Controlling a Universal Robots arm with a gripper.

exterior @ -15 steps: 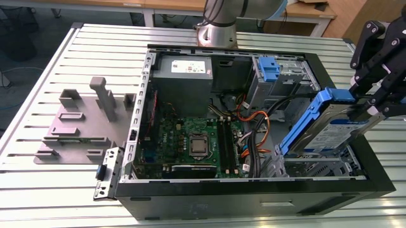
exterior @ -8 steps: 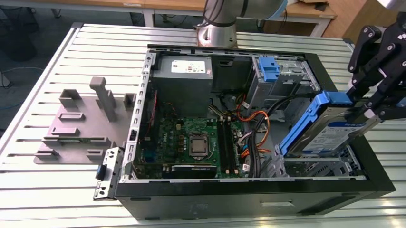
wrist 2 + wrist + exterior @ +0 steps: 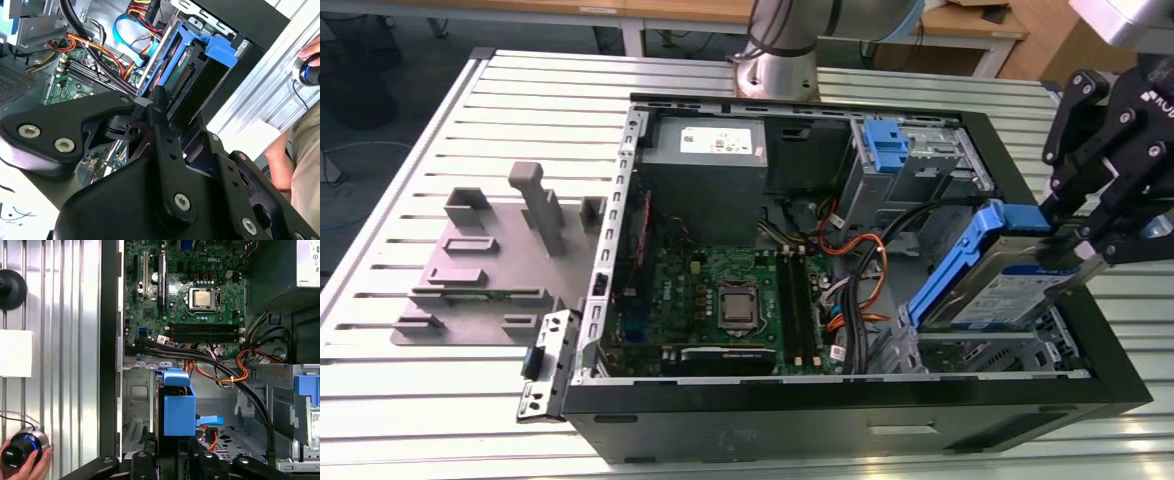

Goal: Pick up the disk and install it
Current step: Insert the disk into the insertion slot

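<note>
Tilting silver disk [image 3: 998, 292], blue-framed, blue-white labelled, gripped by tool [image 3: 1070, 242]

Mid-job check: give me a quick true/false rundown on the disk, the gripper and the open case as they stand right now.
1. The gripper grips the disk. True.
2. The disk lies flat, fully seated in its bay. False: it is tilted, with its upper end raised above the case rim at the exterior view's right.
3. The motherboard is exposed. True.
4. A cooler covers the processor. False: the processor is bare.
5. A person's hand rests on a knob on the table beside the case. True.
</note>
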